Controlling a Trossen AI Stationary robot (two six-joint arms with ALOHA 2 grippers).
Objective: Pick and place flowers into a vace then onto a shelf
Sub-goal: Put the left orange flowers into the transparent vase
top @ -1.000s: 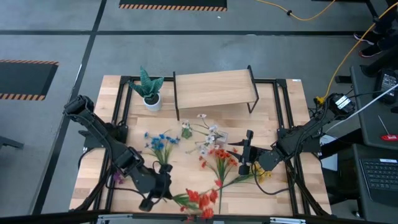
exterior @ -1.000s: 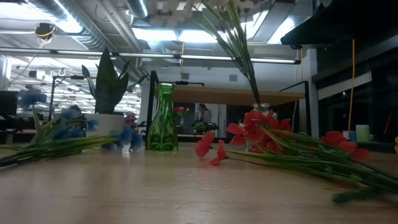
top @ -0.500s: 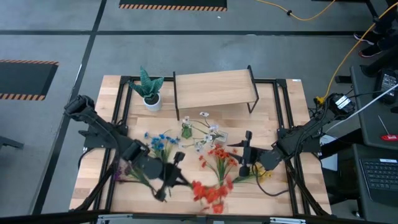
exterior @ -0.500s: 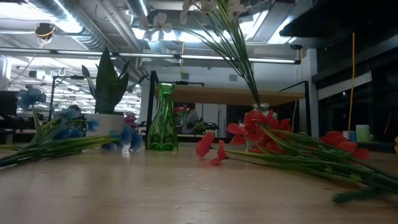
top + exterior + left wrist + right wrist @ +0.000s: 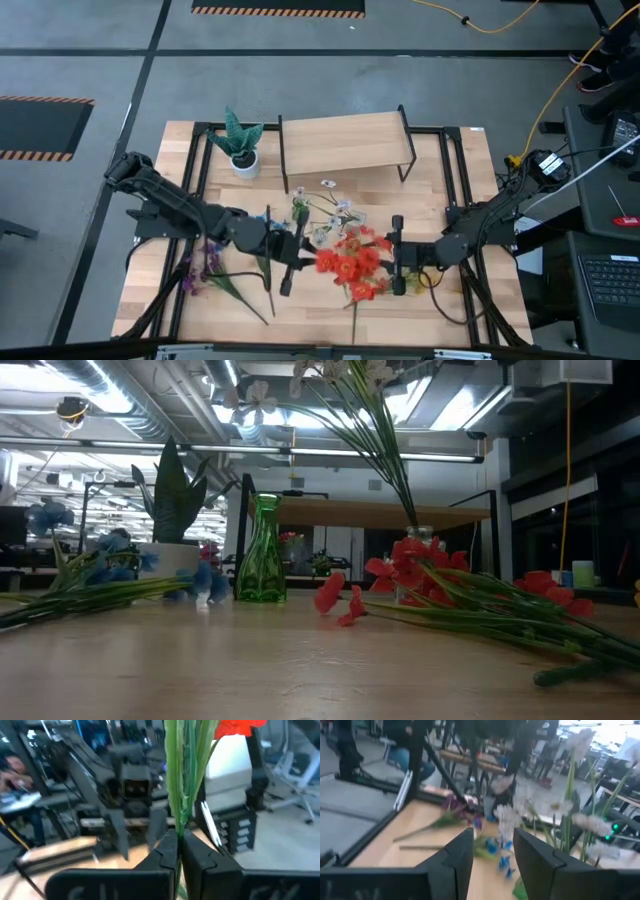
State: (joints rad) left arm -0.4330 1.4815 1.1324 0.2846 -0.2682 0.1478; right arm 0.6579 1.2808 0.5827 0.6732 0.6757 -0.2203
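My left gripper (image 5: 300, 256) is over the middle of the table, shut on a bunch of red flowers (image 5: 345, 262) whose blossoms point toward my right gripper (image 5: 392, 256). That gripper is open, level and just right of the blossoms, touching nothing; its own view shows the fingers (image 5: 492, 852) apart. The green vase (image 5: 260, 550) stands upright on the table beside white sprigs (image 5: 370, 420). More red flowers (image 5: 430, 575), blue ones (image 5: 110, 575), purple ones (image 5: 200, 265) and yellow ones (image 5: 425, 281) lie flat on the tabletop. The shelf (image 5: 345, 140) stands at the far side. My left gripper pinches the green stems (image 5: 179, 815) of the red bunch between its two fingers (image 5: 167, 850), several stems together. The fingers come level from the table's left. The bunch is lifted clear, its blossoms (image 5: 240, 727) out past the fingertips toward the table's right.
A spiky green plant in a white pot (image 5: 240, 147) stands left of the shelf. Black metal frame bars (image 5: 455, 180) run along the table's sides. Loose stems (image 5: 240, 290) lie on the near left part of the tabletop.
My left gripper has swung from the table's near edge toward the middle and right, carrying the red bunch with it; the bunch now points toward my right gripper. The flowers lying on the table have stayed put.
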